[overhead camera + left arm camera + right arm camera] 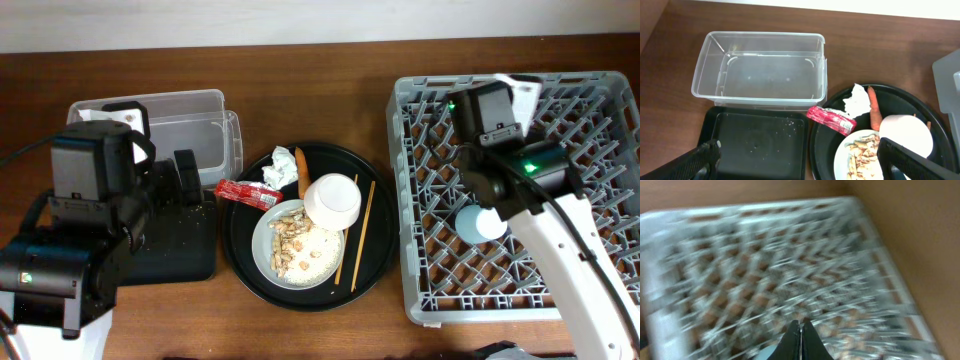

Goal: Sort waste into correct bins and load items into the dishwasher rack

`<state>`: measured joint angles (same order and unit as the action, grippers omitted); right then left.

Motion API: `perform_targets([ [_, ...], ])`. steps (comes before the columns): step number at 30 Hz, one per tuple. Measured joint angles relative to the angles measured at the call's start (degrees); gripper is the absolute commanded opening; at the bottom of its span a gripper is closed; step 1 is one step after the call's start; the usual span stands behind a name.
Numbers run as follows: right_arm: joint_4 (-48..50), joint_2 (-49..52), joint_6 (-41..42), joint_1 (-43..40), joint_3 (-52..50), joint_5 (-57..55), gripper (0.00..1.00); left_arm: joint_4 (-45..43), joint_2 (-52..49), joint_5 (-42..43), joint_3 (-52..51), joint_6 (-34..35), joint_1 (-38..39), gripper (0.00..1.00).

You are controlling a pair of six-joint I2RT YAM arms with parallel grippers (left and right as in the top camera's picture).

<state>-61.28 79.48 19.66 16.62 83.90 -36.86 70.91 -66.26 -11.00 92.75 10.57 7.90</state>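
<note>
Brown wooden table.
- Grey dishwasher rack [440,270] at right.
- Round black tray [375,270] at centre.
- Clear tub [195,125] at left rear, shallow black tray [757,145] just in front of it.
- Plate [322,262] on round tray, white bowl [332,200] overlapping its upper right edge.
- Light-blue cup [478,222] inside rack, partly under right arm.
- Chopsticks [355,235] right of plate.
- Red wrapper [248,193] over round tray's left rim.
- Carrot [301,168] and tissue [275,172] side by side.
- Beige scraps [292,240] on plate.
- Left gripper [799,150]: fingers spread wide, nothing between them.
- Right gripper [801,340]: fingers pressed together, empty, over rack; wrist view blurred.

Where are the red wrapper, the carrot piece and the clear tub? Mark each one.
red wrapper [832,120], left wrist view, middle of the foil.
carrot piece [874,109], left wrist view, midway along its length.
clear tub [767,75], left wrist view, bare floor inside.
</note>
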Motion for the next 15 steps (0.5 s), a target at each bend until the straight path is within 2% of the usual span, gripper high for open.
perform_targets([
  [7, 3.45, 4.7, -2.21, 5.97, 0.0, 30.62, 0.17, 0.0, 0.0, 0.0, 0.0, 0.0, 0.0, 1.0],
  [8, 3.43, 6.27, -2.32, 7.34, 0.0, 32.61, 0.21, 0.02, 0.0, 0.0, 0.0, 0.0, 0.0, 1.0],
  [9, 3.41, 8.59, -2.49, 9.14, 0.0, 34.4, 0.32, 0.0, 0.0, 0.0, 0.0, 0.0, 0.0, 1.0],
  [10, 3.41, 10.14, -2.69, 10.25, 0.0, 35.19, 0.37, 0.0, 0.0, -0.02, 0.0, 0.0, 0.0, 1.0],
  [13, 3.43, 16.83, -4.94, 15.04, 0.0, 36.17, 0.47, 0.0, 0.0, 0.0, 0.0, 0.0, 0.0, 1.0],
  [15, 3.17, 21.9, -6.78, 19.41, -0.02, 32.59, 0.54, 0.0, 0.0, 0.0, 0.0, 0.0, 0.0, 1.0],
])
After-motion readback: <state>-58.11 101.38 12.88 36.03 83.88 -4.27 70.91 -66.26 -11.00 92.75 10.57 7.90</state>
